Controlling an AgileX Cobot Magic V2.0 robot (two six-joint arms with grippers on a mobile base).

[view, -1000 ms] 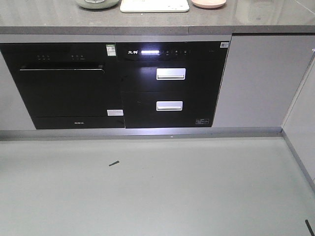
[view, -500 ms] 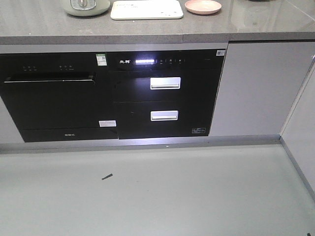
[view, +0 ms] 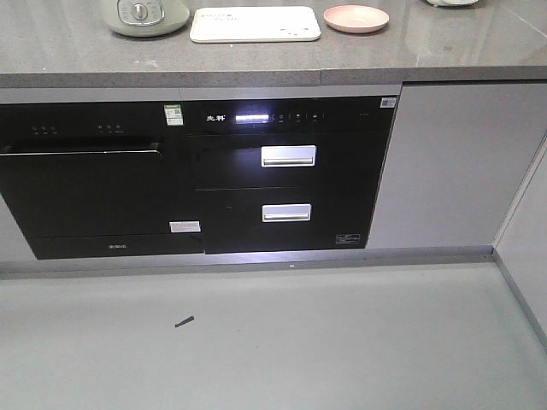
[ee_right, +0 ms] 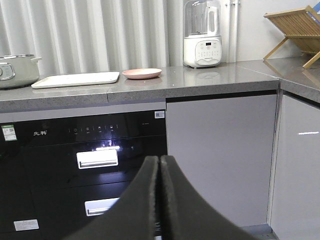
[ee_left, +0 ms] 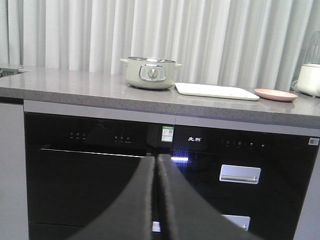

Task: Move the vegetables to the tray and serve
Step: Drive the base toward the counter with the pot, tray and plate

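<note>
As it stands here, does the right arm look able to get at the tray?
Probably not yet. The right gripper is shut and short of the counter, where the tray lies, and bare floor separates the robot from the cabinets. Nothing blocks the way.

pot (view: 145, 13) L of tray (view: 255, 24), plate (view: 356, 18) R

grey counter (view: 77, 60): pale green pot (ee_left: 150, 72) left, pink plate (view: 356, 18) mid, white blender (ee_right: 202, 35) beyond it, wooden rack (ee_right: 295, 25) far right. black oven (view: 94, 196) beneath.
</note>
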